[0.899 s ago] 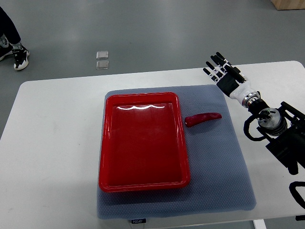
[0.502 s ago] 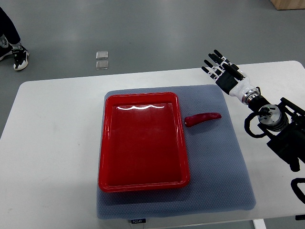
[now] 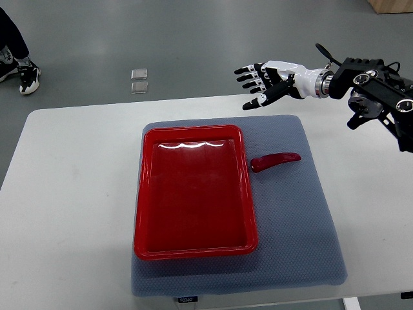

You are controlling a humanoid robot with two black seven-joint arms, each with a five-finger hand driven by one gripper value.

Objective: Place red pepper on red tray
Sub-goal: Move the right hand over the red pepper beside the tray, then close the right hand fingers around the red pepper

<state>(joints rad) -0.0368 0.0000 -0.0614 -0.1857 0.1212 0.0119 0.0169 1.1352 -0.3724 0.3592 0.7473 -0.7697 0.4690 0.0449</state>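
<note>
Right robot hand hangs over the far edge of the table, its arm coming in from the picture's right; the fingers are spread wide, pointing toward the picture's left, and it holds nothing. No left arm shows.

By size, the white table comes first, then the grey mat that covers its middle. On the mat lies the red tray, a rectangle with its long sides running away from the robot, and nothing is in it. Just beside the tray's right rim, up near the far right corner, lies the red pepper, flat on the mat; its left end is close to the rim, and I cannot tell whether it touches.

What the coming move turns on: the pepper lies nearer the robot than the open hand, and about level with it from side to side, well apart from the fingertips. Its long axis runs roughly left to right, tilted a little, the right end farther from the robot. As the only hand in view, the right one is the likely one to take it, and I judge it would have to drop back toward the robot and close across the pepper's narrow width. The carry to the tray would be short, leftward over the rim.
</note>
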